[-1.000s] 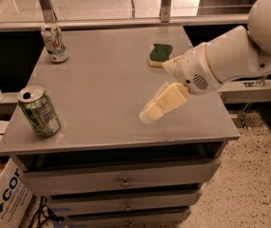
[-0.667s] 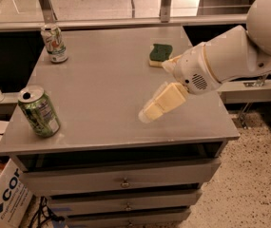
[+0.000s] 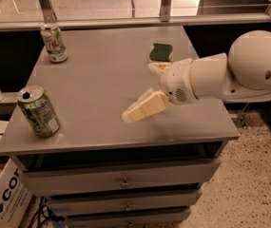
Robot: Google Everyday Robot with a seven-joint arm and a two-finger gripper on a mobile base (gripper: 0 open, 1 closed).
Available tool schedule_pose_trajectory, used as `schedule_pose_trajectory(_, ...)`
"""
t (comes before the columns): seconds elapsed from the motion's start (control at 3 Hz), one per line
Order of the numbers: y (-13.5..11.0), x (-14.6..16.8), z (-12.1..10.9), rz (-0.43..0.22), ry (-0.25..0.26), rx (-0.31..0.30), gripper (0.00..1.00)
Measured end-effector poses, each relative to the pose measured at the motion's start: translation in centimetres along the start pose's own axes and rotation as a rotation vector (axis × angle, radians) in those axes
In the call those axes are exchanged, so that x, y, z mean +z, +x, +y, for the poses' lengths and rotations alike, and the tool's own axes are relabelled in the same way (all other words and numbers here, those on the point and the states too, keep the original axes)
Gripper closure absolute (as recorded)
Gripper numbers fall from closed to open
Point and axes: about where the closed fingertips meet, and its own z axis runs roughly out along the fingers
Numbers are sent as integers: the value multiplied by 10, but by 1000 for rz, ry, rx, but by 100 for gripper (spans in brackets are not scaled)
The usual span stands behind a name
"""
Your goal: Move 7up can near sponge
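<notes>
The 7up can (image 3: 54,42), pale silver-white with light green, stands upright at the table's far left corner. The sponge (image 3: 160,52), dark green on top, lies at the far right of the table top. My gripper (image 3: 138,92) hovers over the right middle of the table, just in front of the sponge and far to the right of the 7up can. Its two cream fingers (image 3: 143,107) are spread apart with nothing between them. The white arm (image 3: 220,75) reaches in from the right.
An all-green can (image 3: 39,110) stands upright near the front left corner of the grey table (image 3: 97,75). Drawers lie below the front edge. A cardboard box (image 3: 2,198) sits on the floor at the left. A metal rail runs behind the table.
My gripper and arm have shifted a little to the left over the table. The cans and the sponge have not moved.
</notes>
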Motion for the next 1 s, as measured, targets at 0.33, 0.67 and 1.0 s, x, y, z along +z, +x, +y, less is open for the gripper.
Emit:
schedule_pose_trajectory(0.33, -12, 34, -15, -126, 38, -39, 0)
schedule_pose_trajectory(0.67, -36, 65, -35, -197, 80, -75, 0)
schedule_pose_trajectory(1.0, -82, 133, -56, -272, 100, -96, 0)
